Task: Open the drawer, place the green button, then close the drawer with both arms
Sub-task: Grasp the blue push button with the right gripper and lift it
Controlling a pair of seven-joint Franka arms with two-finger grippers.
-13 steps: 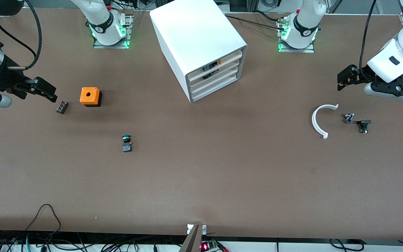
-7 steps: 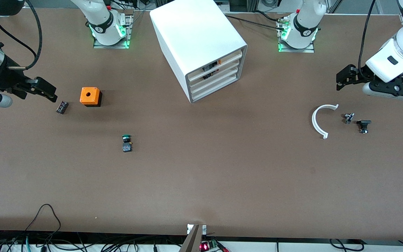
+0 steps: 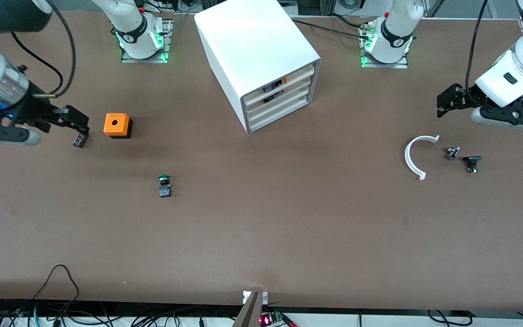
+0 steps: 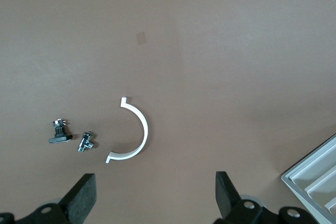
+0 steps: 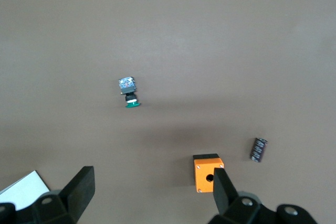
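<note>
The button (image 3: 165, 185), a green cap on a black body, lies on its side on the brown table, nearer the front camera than the white cabinet (image 3: 257, 50). The button (image 5: 128, 92) also shows in the right wrist view. The cabinet's bottom drawer (image 3: 278, 114) sits flush, shut. My right gripper (image 3: 80, 126) hangs open over a small black chip (image 3: 80, 140) beside the orange cube (image 3: 116, 125), well apart from the button. In its own view the right gripper (image 5: 152, 190) holds nothing. My left gripper (image 3: 445, 102) hangs open and empty at the left arm's end; in its wrist view the left gripper (image 4: 154, 195) stands wide.
A white curved strip (image 3: 413, 156) and two small metal parts (image 3: 452, 153) (image 3: 471, 162) lie under the left gripper's end of the table. The orange cube (image 5: 206, 173) sits just past one right finger. Cables run along the table's front edge (image 3: 61, 277).
My right gripper has moved toward the orange cube and now hangs over the black chip. The left gripper has barely shifted. Nothing on the table has moved.
</note>
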